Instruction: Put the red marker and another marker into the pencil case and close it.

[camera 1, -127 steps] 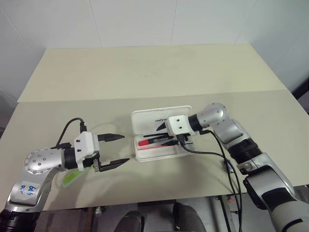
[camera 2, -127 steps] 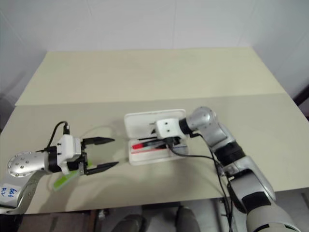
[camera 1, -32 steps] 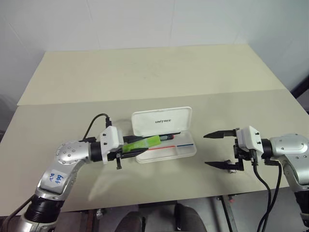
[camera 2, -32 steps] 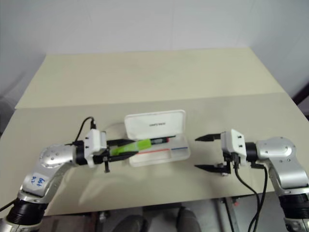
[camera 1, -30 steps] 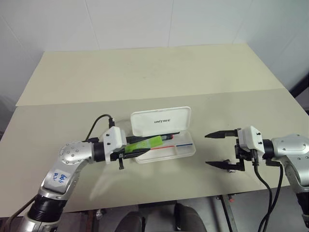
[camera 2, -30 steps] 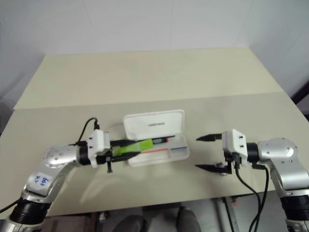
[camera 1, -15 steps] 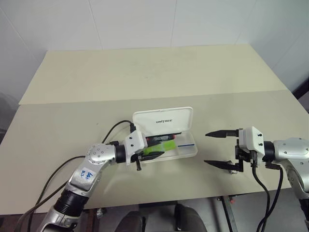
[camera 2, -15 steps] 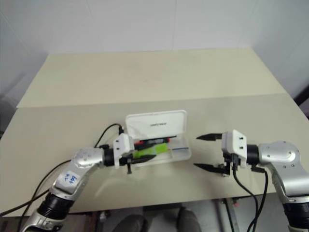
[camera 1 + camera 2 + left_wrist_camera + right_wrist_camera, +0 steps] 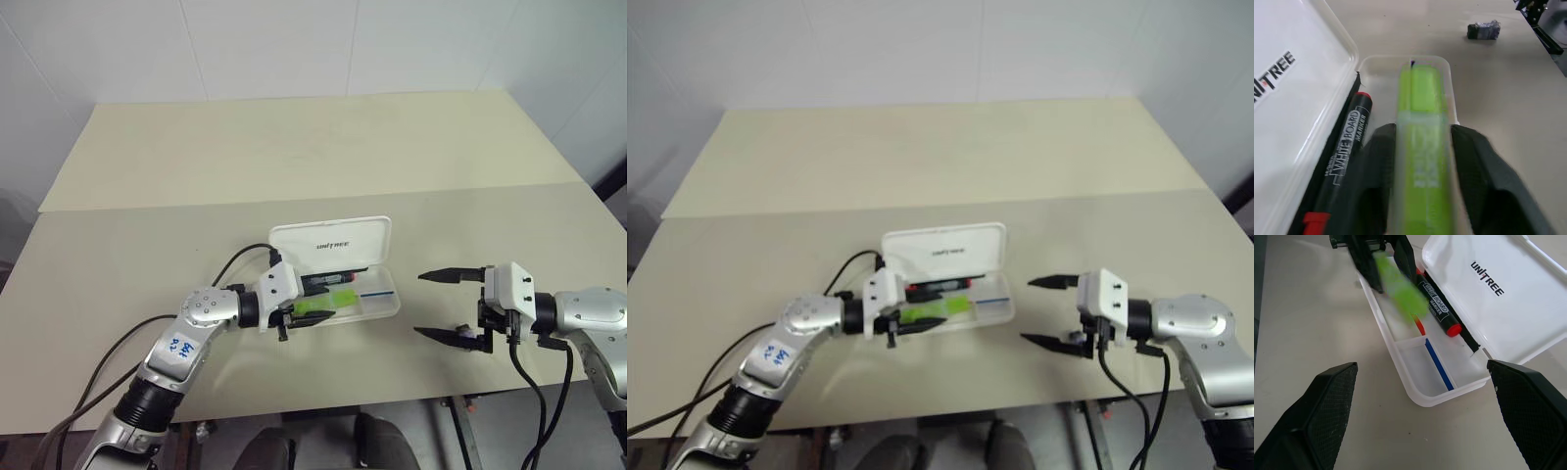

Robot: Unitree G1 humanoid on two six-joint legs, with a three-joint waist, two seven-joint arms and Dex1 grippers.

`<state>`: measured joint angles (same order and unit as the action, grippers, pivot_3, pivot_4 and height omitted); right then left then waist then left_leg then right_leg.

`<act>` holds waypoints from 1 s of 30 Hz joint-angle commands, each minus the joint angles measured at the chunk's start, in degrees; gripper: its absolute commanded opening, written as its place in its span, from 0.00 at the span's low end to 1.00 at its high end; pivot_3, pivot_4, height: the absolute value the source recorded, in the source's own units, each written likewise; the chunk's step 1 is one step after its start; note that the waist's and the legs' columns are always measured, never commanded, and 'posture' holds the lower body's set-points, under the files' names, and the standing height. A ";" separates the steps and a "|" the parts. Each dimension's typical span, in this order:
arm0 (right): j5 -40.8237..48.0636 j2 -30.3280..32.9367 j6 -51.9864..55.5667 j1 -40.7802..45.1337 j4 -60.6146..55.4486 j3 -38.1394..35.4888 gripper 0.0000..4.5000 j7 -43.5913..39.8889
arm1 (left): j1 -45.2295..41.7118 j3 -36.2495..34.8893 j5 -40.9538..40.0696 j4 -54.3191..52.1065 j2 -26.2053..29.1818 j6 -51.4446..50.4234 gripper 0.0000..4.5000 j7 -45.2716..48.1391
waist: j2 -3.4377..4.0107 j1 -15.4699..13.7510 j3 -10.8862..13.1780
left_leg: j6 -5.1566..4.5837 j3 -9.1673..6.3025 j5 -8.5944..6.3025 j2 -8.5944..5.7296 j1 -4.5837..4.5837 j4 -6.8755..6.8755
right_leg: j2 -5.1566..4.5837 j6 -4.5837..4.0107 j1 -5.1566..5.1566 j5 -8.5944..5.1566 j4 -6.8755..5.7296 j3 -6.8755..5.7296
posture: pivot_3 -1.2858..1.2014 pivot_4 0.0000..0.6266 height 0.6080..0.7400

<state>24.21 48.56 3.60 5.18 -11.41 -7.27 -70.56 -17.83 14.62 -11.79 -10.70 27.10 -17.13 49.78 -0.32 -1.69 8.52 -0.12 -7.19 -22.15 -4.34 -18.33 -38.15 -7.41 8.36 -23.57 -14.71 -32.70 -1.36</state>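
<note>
**benchtop_ben:** So where's everything sitting? The pencil case [image 9: 338,269] is out on the beige table [image 9: 294,157] with its lid propped open toward the back, "unitree" lettering facing up.

**gripfan22:** Yep. The red marker [image 9: 1337,166] is already lying in the tray along the hinge side, black barrel with "white board marker" printed on it. Right beside it is the lime-green marker [image 9: 1422,147], lengthwise just above the tray, and the left gripper [image 9: 315,308] has a finger on either side of it.

**benchtop_ben:** Clamped or let go though?

**gripfan22:** Honestly can't tell. In the left wrist view the black fingers [image 9: 1376,171] flank the green body really closely, but I can't say whether they're actually squeezing it or just standing alongside.

**benchtop_ben:** And the other arm?

**gripfan22:** The right gripper [image 9: 441,305] hangs off to the right of the case, well apart from it, jaws spread wide with nothing in them. There's also a small dark block [image 9: 1483,30] on the table beyond the case's far end.
</note>
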 commanded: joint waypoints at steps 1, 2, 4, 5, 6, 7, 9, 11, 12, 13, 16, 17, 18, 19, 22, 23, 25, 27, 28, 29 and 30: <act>1.04 -0.37 -1.33 -0.40 -1.72 -1.71 1.00 0.55 | -1.20 0.43 -0.29 -2.29 -0.06 -0.97 0.77 0.45 | 0.00 -0.01 0.00 | 0.00 0.00 0.00 0.00 0.00 0.00 | 0.00 0.00 0.00 0.00 0.00 0.00 | 0.52 0.24 1.00; 1.05 -0.40 -1.38 -0.47 -1.78 -1.69 1.00 0.62 | -1.23 0.40 -0.27 -2.42 -0.11 -1.15 0.86 0.48 | 0.00 -0.01 0.00 | 0.00 0.00 0.00 0.00 0.00 0.00 | 0.00 0.00 0.00 0.00 0.00 0.00 | 0.52 0.24 1.00; 1.06 -0.57 -1.52 -0.45 -1.73 -1.54 1.00 0.77 | -1.60 0.21 -0.22 -2.58 -0.55 -1.13 1.00 0.17 | 0.00 -0.01 0.00 | 0.00 0.00 0.00 0.00 0.00 0.00 | 0.00 0.00 0.00 0.00 0.00 0.00 | 0.52 0.24 1.00; 1.05 -0.70 -1.61 -0.37 -1.65 -1.38 1.00 0.86 | -1.86 0.10 -0.32 -2.68 -0.79 -1.22 1.00 0.03 | 0.00 -0.03 0.00 | 0.00 0.00 0.00 0.00 0.00 0.00 | 0.00 0.00 0.00 0.00 0.00 0.00 | 0.52 0.24 1.00; 1.04 -0.79 -1.69 -0.31 -1.57 -1.26 1.00 0.91 | -2.05 0.04 -0.39 -2.73 -0.96 -1.31 1.00 -0.04 | 0.00 -0.05 0.00 | 0.00 0.00 0.00 -0.01 0.00 -0.01 | 0.00 0.00 0.00 0.00 0.00 0.00 | 0.52 0.24 1.00; 1.08 -0.93 -1.74 -0.31 -1.60 -1.15 1.00 0.95 | -2.17 -0.17 -0.72 -3.09 -1.08 -1.67 1.00 -0.08 | 0.00 -0.04 0.00 | 0.00 0.00 0.00 -0.01 -0.01 -0.01 | 0.00 0.01 0.01 0.00 0.00 0.00 | 0.52 0.24 1.00; 1.16 -1.11 -1.75 -0.31 -1.64 -1.03 1.00 0.89 | -2.18 -0.60 -1.53 -3.91 -1.18 -2.27 1.00 0.10 | 0.00 0.02 0.00 | 0.00 0.00 0.00 -0.01 0.00 -0.01 | 0.00 0.01 0.01 0.01 0.01 0.00 | 0.52 0.24 1.00; 1.13 -1.33 -1.64 0.03 -1.40 -0.67 1.00 0.77 | -1.96 -1.09 -3.12 -5.01 -0.82 -2.57 1.00 1.48 | 0.00 0.06 0.00 | 0.00 0.00 0.00 0.00 0.00 -0.01 | 0.01 0.01 0.00 0.01 0.00 0.00 | 0.52 0.24 1.00; 1.09 -1.43 -1.50 0.25 -1.23 -0.43 1.00 0.68 | -1.81 -1.48 -3.65 -5.44 -0.52 -2.59 1.00 1.90 | 0.00 0.06 0.00 | 0.00 0.00 0.00 0.01 0.00 -0.01 | 0.01 0.01 0.00 0.01 0.00 0.00 | 0.52 0.24 1.00; 1.17 -1.42 -1.36 0.31 -1.08 -0.40 1.00 0.54 | -1.67 -1.90 -4.20 -5.86 -0.27 -2.45 1.00 2.31 | 0.00 0.06 0.00 | 0.00 0.00 0.00 0.01 0.00 -0.01 | 0.00 0.01 0.00 0.01 0.00 0.00 | 0.52 0.24 1.00; 1.32 -1.20 -1.09 0.39 -0.37 -0.54 1.00 -0.03 | -1.06 -3.31 -5.68 -7.04 0.65 -2.57 1.00 2.90 | 0.00 0.05 0.00 | 0.00 0.00 0.00 0.01 0.00 -0.01 | 0.00 0.01 0.00 0.01 0.01 0.00 | 0.52 0.24 1.00; 1.34 -1.10 -1.01 0.43 -0.20 -0.60 1.00 -0.19 | -0.79 -3.83 -6.02 -7.35 1.17 -2.52 1.00 3.17 | 0.00 0.04 0.00 | 0.00 0.00 0.00 0.01 0.00 -0.01 | 0.00 0.01 0.01 0.01 0.01 0.00 | 0.52 0.24 1.00; 1.36 -1.02 -0.88 0.49 -0.08 -0.62 1.00 -0.30 | -0.42 -4.57 -6.41 -7.63 1.87 -2.48 1.00 3.54 | 0.00 0.06 0.00 | 0.00 0.00 0.00 0.00 0.00 -0.01 | 0.00 0.01 0.01 0.01 0.01 0.00 | 0.52 0.24 1.00; 1.36 -0.95 -0.76 0.52 -0.05 -0.63 1.00 -0.40 | 0.00 -5.25 -6.54 -7.86 2.53 -2.38 1.00 3.66 | 0.00 0.09 0.00 | 0.00 0.00 0.00 0.00 0.00 -0.01 | 0.00 0.01 0.01 0.00 0.02 0.01 | 0.52 0.24 1.00; 1.56 -0.77 -0.02 0.55 -0.44 -0.73 1.00 -0.47 | 1.39 -7.24 -6.86 -8.47 4.60 -1.78 1.00 4.21 | 0.00 0.15 0.00 | 0.00 0.00 0.00 0.01 0.01 0.00 | 0.01 0.01 0.00 0.01 0.02 0.01 | 0.52 0.24 1.00; 1.64 -0.66 0.31 0.51 -0.67 -0.77 1.00 -0.46 | 1.91 -7.94 -6.97 -8.66 5.30 -1.48 1.00 4.44 | 0.00 0.12 0.00 | 0.00 -0.01 0.00 0.01 0.00 0.00 | 0.01 0.01 0.00 0.00 0.01 0.01 | 0.52 0.24 1.00; 1.81 -0.41 0.92 0.34 -1.02 -0.98 1.00 -0.58 | 2.72 -9.07 -7.54 -9.01 6.25 -1.36 1.00 4.79 | 0.00 0.10 0.00 | 0.00 -0.02 0.00 0.01 0.00 0.00 | 0.00 0.01 0.00 0.01 0.02 0.01 | 0.52 0.24 1.00; 2.30 0.45 1.57 -0.54 -1.31 -2.18 1.00 -0.98 | 3.93 -10.16 -8.10 -10.12 7.38 -1.46 1.00 5.22 | 0.00 0.06 0.00 | 0.00 -0.02 0.00 0.00 0.00 0.00 | -0.01 0.01 0.01 0.01 0.02 0.01 | 0.52 0.24 1.00; 2.42 0.93 1.88 -1.04 -1.32 -2.82 1.00 -1.13 | 4.44 -10.67 -8.60 -10.72 7.79 -1.52 1.00 5.52 | 0.00 0.05 0.00 | 0.00 -0.02 0.00 0.00 -0.01 0.00 | -0.01 0.01 0.01 0.01 0.03 0.01 | 0.52 0.24 1.00; 2.46 1.54 2.14 -1.67 -1.28 -3.51 1.00 -1.26 | 4.96 -11.20 -9.21 -11.36 8.11 -1.56 1.00 5.79 | 0.00 0.02 0.00 | 0.00 -0.02 0.00 0.00 -0.01 0.01 | -0.02 0.01 0.01 0.01 0.03 0.01 | 0.52 0.24 1.00; 2.57 2.11 2.27 -2.25 -1.22 -4.05 1.00 -1.37 | 5.34 -11.57 -9.94 -11.96 8.20 -1.75 1.00 5.97 | 0.00 -0.03 0.00 | 0.00 -0.03 0.00 0.00 -0.01 0.03 | -0.02 0.00 0.01 0.01 0.03 0.01 | 0.52 0.24 1.00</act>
<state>25.35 49.51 5.60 3.16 -11.24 -8.38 -71.50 -12.58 4.41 -19.45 -19.63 34.97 -19.49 55.17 -0.32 -1.72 8.52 -0.13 -7.23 -22.15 -4.35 -18.36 -38.12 -7.43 8.37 -23.56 -14.70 -32.66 -1.36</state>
